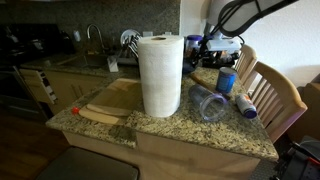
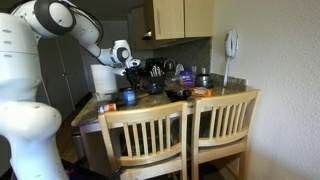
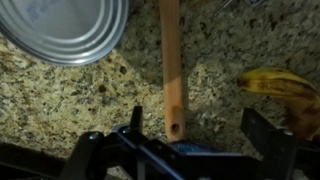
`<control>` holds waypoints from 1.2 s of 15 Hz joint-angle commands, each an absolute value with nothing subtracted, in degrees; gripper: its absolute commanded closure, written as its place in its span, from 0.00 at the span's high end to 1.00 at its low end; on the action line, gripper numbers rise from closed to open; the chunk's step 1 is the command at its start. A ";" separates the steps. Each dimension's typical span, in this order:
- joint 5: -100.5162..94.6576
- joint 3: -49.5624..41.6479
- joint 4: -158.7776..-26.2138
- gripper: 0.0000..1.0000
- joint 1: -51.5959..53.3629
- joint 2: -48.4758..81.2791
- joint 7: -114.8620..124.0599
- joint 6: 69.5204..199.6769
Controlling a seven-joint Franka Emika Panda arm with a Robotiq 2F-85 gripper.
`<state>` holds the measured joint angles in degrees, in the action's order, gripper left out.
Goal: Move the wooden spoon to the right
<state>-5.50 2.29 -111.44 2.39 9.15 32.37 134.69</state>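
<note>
In the wrist view the wooden spoon (image 3: 172, 70) shows only as a slim tan handle with a hole at its end, lying on the speckled granite counter (image 3: 60, 100). Its bowl is out of frame at the top. My gripper (image 3: 195, 125) is open, with the handle's end between the fingers, nearer the left one and not touching either. In both exterior views the gripper (image 1: 214, 52) (image 2: 135, 66) hangs low over the counter's far part. I cannot make out the spoon in either exterior view.
A silver can (image 3: 70, 25) lies left of the handle and a banana (image 3: 275, 85) to its right. On the counter stand a paper towel roll (image 1: 160, 75), a tipped clear cup (image 1: 207, 102), a blue can (image 1: 227, 82) and a long pale utensil (image 1: 100, 112). Wooden chairs (image 2: 190, 135) line one edge.
</note>
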 commanded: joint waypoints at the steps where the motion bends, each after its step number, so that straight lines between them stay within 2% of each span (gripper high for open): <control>1: -2.50 1.85 -109.33 1.00 3.13 12.40 27.99 130.93; 8: -3.79 1.21 -111.02 1.00 3.91 10.76 30.21 133.20; 12: -5.12 0.74 -104.22 1.00 4.78 18.70 31.95 122.97; 13: -4.21 0.95 -108.86 1.00 4.68 13.89 30.95 127.21; 18: -4.17 0.83 -108.06 1.00 5.01 14.91 30.98 127.04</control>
